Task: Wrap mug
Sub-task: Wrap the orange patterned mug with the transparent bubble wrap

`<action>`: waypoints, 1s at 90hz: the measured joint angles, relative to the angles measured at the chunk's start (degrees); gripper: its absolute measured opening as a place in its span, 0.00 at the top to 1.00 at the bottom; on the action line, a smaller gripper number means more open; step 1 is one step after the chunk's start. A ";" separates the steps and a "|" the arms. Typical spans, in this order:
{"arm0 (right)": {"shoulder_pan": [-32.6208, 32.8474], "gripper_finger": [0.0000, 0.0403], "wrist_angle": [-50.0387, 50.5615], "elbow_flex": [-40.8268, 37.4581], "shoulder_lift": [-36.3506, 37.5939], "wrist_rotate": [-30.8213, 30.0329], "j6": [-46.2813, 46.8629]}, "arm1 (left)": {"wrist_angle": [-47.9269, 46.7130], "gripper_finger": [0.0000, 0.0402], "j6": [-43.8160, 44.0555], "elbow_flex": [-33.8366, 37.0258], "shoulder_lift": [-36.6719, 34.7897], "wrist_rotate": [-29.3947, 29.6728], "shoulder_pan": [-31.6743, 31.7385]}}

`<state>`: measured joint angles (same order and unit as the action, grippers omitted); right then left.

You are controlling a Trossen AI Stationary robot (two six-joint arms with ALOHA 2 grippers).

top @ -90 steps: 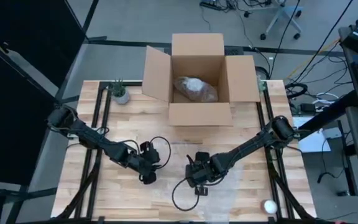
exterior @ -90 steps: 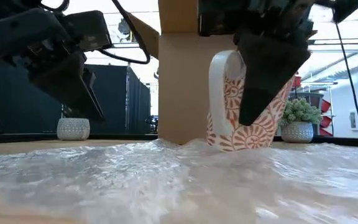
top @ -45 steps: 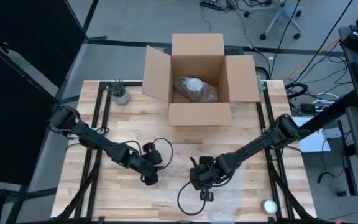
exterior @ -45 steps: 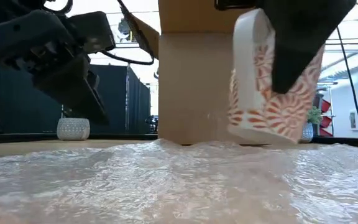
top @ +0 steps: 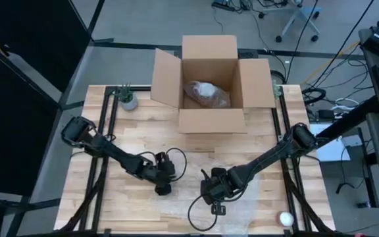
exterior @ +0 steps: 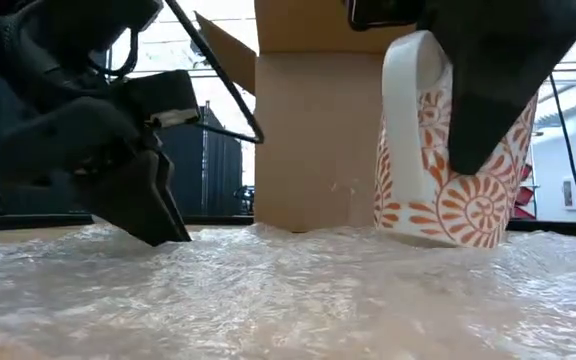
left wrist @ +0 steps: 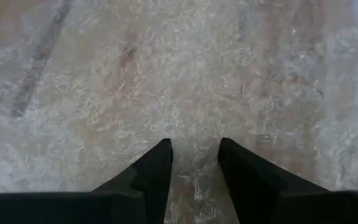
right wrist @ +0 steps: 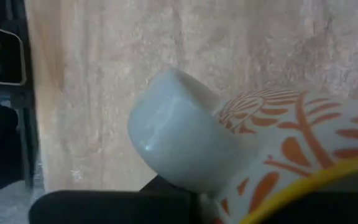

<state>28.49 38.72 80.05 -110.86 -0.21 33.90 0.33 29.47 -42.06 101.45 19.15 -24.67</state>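
Right gripper point(exterior: 488, 110) fingers clamping the orange-patterned mug point(exterior: 438, 160), resting it upright on bubble wrap point(exterior: 288, 290). Left gripper point(left wrist: 194, 155) fingers slightly apart, tips touching the wrap beside it.

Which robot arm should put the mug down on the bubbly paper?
Probably the right: the right gripper already holds the mug over the bubble wrap. The left gripper holds nothing.

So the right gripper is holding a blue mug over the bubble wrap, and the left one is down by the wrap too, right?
Nearly. The mug isn't blue: the low view shows it white with orange swirls. The rest holds: the right gripper is shut on it over the bubble wrap, and the left gripper is down at the wrap, fingers open.
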 joint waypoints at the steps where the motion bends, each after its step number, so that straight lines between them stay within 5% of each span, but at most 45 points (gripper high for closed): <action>1: 0.00 0.97 -0.04 0.00 -0.17 -0.05 -0.01 | 0.00 0.68 0.00 0.00 -0.04 0.01 0.00; 39: -0.39 0.76 -3.97 0.13 -1.72 -0.35 2.94 | 0.21 0.68 -0.24 0.16 -0.24 -0.03 0.00; 65: -0.36 0.58 -2.46 -0.07 3.50 1.10 3.39 | 0.51 0.68 -0.26 0.22 -0.20 -0.08 0.00; 90: 0.62 0.54 5.34 -0.09 10.83 3.16 10.32 | 0.60 0.68 -0.24 0.24 -0.18 -0.39 -0.02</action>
<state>29.11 44.06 79.96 -100.04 2.95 44.23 0.93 29.23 -41.82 101.27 18.76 -24.68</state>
